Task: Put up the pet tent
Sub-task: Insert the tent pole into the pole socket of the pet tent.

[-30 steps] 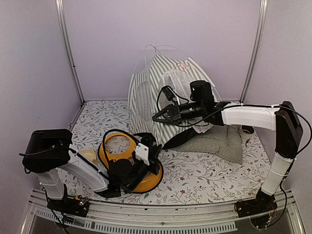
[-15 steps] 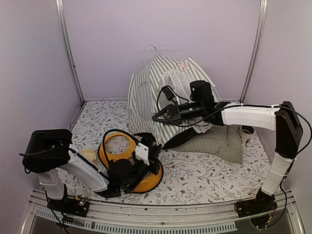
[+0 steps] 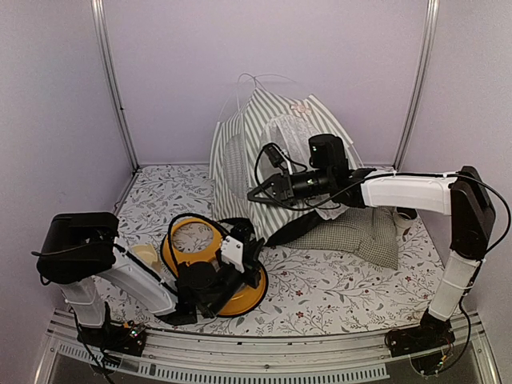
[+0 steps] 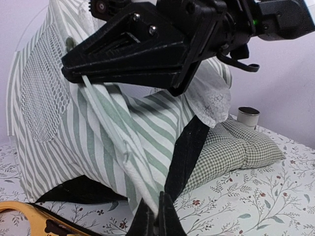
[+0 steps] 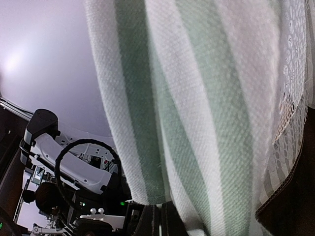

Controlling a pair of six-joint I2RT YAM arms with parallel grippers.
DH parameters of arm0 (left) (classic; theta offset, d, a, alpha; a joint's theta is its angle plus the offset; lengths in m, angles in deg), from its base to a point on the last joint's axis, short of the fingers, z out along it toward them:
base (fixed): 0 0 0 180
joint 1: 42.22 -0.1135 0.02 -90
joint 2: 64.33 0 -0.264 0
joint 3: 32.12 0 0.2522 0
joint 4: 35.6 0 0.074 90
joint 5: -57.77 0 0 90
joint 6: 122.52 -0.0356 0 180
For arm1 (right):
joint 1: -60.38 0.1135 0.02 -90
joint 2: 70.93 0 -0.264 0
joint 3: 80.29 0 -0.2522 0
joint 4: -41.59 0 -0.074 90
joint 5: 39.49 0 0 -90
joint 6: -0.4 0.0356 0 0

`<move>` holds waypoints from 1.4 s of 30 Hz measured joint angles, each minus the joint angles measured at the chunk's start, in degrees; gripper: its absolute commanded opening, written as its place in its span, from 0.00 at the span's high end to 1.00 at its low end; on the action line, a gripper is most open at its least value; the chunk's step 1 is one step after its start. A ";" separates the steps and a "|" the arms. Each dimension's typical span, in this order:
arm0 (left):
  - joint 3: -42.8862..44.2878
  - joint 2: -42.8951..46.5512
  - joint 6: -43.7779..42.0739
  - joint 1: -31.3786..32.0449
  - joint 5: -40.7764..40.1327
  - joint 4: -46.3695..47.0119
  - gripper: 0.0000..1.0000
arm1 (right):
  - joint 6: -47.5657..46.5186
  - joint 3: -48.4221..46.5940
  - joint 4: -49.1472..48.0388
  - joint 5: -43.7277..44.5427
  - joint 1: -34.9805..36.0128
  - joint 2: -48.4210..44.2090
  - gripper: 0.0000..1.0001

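Jaws of the right gripper (image 3: 254, 194) pinch the striped front edge of the tent (image 3: 240, 136) up high; the left gripper (image 4: 157, 212) pinches that edge lower down.

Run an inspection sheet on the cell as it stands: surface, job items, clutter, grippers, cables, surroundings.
Surface: floral-print cloth, lying flat.
Job's things: pet tent upright at back centre, thin white poles sticking out of its top.
Clutter: green-checked cushion against the tent's right front; orange round item front left, under the left arm; small cylinder behind the cushion.
Grippers: right gripper shut on the tent's front edge; left gripper shut, above the orange item, hold unclear.
Cables: black cable loops at the right wrist.
Surroundings: lilac walls, metal uprights in the back corners.
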 measured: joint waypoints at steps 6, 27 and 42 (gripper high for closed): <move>-0.31 0.00 0.00 0.00 -0.02 0.20 1.00 | -0.09 0.00 0.00 0.44 0.24 0.02 1.00; -1.62 0.02 0.04 0.02 0.44 0.52 1.00 | -1.03 1.99 -1.77 2.86 1.38 0.02 1.00; -1.90 0.02 0.52 0.02 1.09 0.09 1.00 | -1.53 3.54 -3.08 3.08 1.42 -0.35 1.00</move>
